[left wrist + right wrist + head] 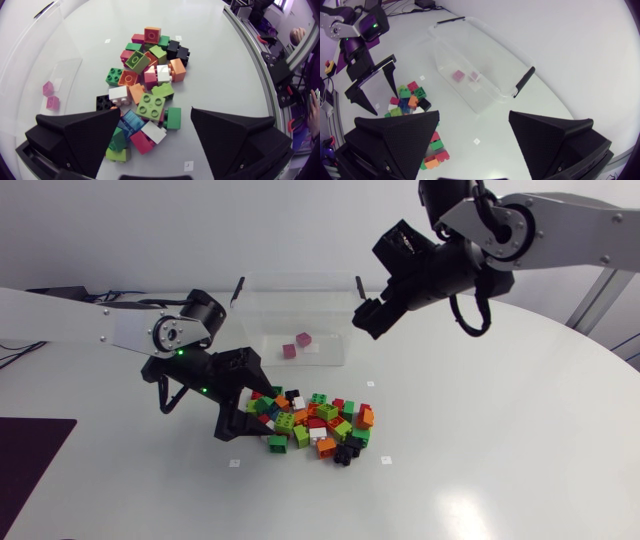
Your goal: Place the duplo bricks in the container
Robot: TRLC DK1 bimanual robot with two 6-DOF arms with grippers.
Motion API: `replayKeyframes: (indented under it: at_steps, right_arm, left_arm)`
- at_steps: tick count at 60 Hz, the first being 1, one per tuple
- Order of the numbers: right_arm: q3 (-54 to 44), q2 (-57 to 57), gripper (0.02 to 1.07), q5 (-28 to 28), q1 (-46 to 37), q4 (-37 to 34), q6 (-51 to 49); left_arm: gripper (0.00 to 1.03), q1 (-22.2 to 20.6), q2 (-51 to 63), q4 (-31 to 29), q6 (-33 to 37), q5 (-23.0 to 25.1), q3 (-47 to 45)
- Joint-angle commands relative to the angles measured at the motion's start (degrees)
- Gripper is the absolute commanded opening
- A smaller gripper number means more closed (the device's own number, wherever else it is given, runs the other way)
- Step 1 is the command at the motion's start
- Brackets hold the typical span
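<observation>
Bricks [315,423] of many colours are lying in a loose heap on the white table [480,460], just in front of the clear container [260,320], which is holding two pink bricks [296,345] on its floor. I am holding my left gripper [155,120] low at the heap's edge, its fingers spread wide and several bricks sitting between them; whether either finger is actually touching a brick, I cannot quite tell. My right gripper [474,117] is hanging above the table near the container's right end, its fingers standing wide apart and empty.
</observation>
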Motion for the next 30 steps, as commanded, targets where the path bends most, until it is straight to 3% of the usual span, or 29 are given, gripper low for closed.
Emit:
replayKeyframes:
  at_steps: [1,10,20,26,30]
  right_arm:
    - [-4.1,-3.6,1.02,-0.6,-0.3,1.2,-1.8]
    - [-9.9,-7.8,1.02,-1.8,-0.3,1.6,-2.8]
    - [-16.5,-11.1,1.02,-1.8,-0.3,3.3,-2.9]
    - [-20.3,-12.5,1.02,-1.9,-0.2,4.5,-3.2]
    - [-22.8,-13.4,1.02,-1.9,-0.1,5.4,-3.2]
  left_arm:
    - [0.97,-1.0,2.3,-3.2,6.1,0.7,3.3]
    - [0.96,-2.2,5.9,-7.6,10.3,-0.1,7.7]
    - [0.93,-4.0,10.1,-8.0,12.1,-4.5,10.6]
    - [0.89,-4.3,12.0,-7.7,12.8,-5.8,11.9]
    - [0.80,-4.3,13.0,-7.5,12.9,-5.9,12.7]
